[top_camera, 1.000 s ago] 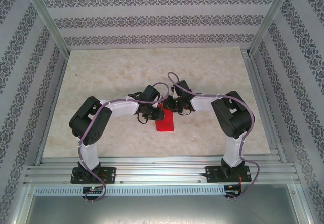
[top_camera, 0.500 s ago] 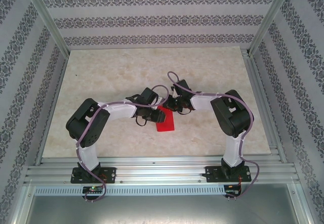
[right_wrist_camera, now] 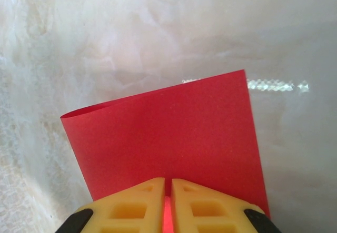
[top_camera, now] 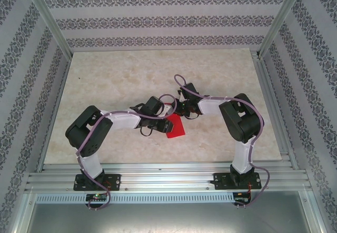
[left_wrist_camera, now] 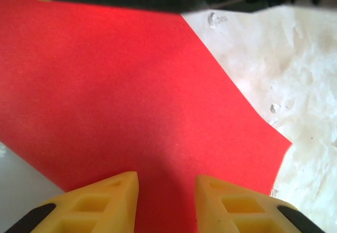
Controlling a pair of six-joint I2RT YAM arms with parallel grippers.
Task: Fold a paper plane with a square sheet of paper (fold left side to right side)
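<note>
Top external shows me both arms bent inward over the middle of the table [top_camera: 105, 80]. The left arm's elbow juts out to the left with its forearm running right, and the right arm's elbow sits high on the right with its forearm running left. The left gripper [top_camera: 159, 122] and right gripper [top_camera: 177, 110] nearly meet above the square sheet of paper [top_camera: 177, 129]. The sheet lies on the table at the centre, doubled over, with a rolled fold along one edge on my right wrist camera. There the yellow fingers [right_wrist_camera: 137, 201] are pressed almost together with a sliver of red showing between them, so that tool presses down on the middle of the sheet. On the left wrist camera the fingers [left_wrist_camera: 105, 201] stand partly apart over the red surface, clamping nothing I can make out. A dark shape across the top of that view is probably the other gripper. Purple cables [top_camera: 176, 78] trail along both arms. Patterned wall panels [top_camera: 158, 20] and aluminium rails [top_camera: 168, 178] hem in the workspace.
</note>
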